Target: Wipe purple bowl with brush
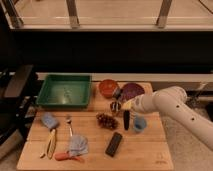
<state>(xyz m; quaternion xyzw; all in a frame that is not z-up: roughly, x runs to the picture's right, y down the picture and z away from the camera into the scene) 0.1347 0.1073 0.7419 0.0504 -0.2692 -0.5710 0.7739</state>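
I can read no brand, label or writing on anything here.

The purple bowl (pixel 133 91) is round, shallow and dark purple, and I see it near the far edge of the wooden table (pixel 150 150), towards the far right corner, just beside the red-orange bowl (pixel 107 87) on its left. The brush (pixel 126 120) is a slim black stick held well above the table surface, just left of the small blue cup (pixel 139 123) and right of a dark reddish cluster (pixel 106 120).

My gripper (pixel 130 107) is in front of the purple bowl's near-left rim, above the middle of the table, and its jaws are closed on the brush. The white arm (pixel 172 107) reaches in from the right edge.

The table is light wood planking. At its far left corner sits a green tray (pixel 65 90). Along the left side lie a folded blue cloth (pixel 49 120), a yellow-handled tool (pixel 51 144) and a fork (pixel 69 125); near the front edge are a second blue cloth (pixel 78 145) over something orange, and a black rectangular block (pixel 114 143).

Behind the table I see a dark wall below a bright windowed band with metal posts, and black equipment on the left.
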